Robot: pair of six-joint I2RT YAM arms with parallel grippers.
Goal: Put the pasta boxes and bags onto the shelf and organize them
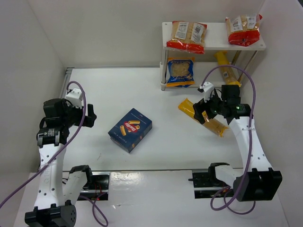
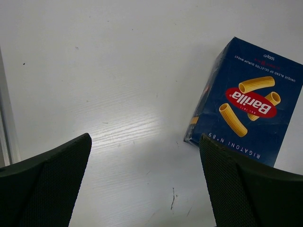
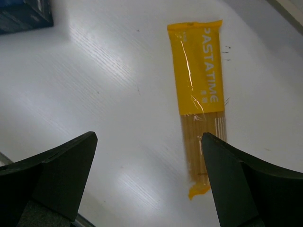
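Note:
A dark-blue pasta box [image 1: 130, 129] lies flat mid-table; in the left wrist view the box [image 2: 246, 101] sits ahead of the right finger. My left gripper [image 1: 90, 116] [image 2: 144, 136] hovers open and empty to the box's left. A long yellow spaghetti bag [image 1: 187, 107] [image 3: 199, 85] lies on the table right of centre. My right gripper [image 1: 204, 112] [image 3: 148, 135] hangs open above it, the bag's near end beside its right finger. The white shelf [image 1: 215, 37] stands at the back right, with two red-edged bags [image 1: 188, 35] [image 1: 244, 29] on top.
A blue-edged bag [image 1: 180, 71] stands on the shelf's lower level at the left. Another yellow spaghetti bag [image 1: 227, 68] lies on the shelf's lower level at the right. White walls close in the table on the left, back and right.

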